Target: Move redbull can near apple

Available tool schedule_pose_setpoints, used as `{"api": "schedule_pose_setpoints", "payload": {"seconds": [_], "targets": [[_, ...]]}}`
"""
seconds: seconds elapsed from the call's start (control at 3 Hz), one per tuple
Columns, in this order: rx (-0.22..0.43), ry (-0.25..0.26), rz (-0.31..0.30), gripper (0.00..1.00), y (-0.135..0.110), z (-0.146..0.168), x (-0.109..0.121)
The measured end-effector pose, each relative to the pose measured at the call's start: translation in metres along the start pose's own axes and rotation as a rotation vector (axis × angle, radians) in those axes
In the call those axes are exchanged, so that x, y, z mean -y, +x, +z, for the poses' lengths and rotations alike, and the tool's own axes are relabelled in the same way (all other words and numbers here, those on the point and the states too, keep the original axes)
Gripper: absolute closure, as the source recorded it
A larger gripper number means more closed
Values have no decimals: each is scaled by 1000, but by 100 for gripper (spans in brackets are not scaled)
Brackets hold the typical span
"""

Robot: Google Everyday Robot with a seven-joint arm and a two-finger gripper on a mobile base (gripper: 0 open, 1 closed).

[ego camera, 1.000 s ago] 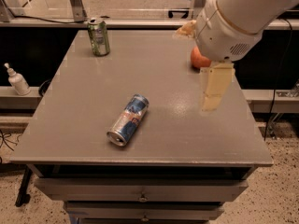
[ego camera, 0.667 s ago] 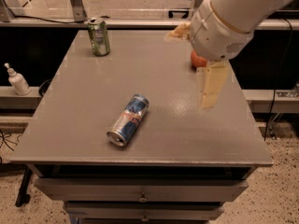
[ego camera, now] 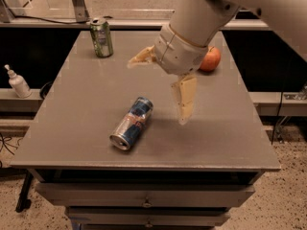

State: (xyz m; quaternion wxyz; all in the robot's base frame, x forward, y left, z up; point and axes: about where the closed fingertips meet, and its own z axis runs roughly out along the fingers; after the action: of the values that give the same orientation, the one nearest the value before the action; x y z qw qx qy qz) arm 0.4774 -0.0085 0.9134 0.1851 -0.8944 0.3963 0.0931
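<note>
The redbull can point(ego camera: 132, 122) lies on its side on the grey table point(ego camera: 76, 104), front centre, its silver top towards the front left. The red-orange apple point(ego camera: 211, 59) sits at the far right of the table, partly hidden behind my arm. My gripper point(ego camera: 156, 93) hangs above the table's middle, just right of and above the can, between the can and the apple. It is open wide and empty: one cream finger point(ego camera: 141, 57) points left and the other finger point(ego camera: 184, 99) points down.
A wider green can point(ego camera: 101, 37) stands upright at the table's far left. A white pump bottle point(ego camera: 18, 82) stands on a lower shelf to the left. Drawers sit under the table's front edge.
My arm and open gripper have moved left, away from the apple and closer to the redbull can. More of the apple shows now. The cans have not moved.
</note>
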Motion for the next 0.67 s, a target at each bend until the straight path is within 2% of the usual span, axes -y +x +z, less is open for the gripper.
{"api": "schedule_pose_setpoints", "payload": {"seconds": [0.33, 0.67], "targets": [[25, -67, -50, 0, -10, 34, -2], [36, -98, -35, 0, -8, 63, -3]]}}
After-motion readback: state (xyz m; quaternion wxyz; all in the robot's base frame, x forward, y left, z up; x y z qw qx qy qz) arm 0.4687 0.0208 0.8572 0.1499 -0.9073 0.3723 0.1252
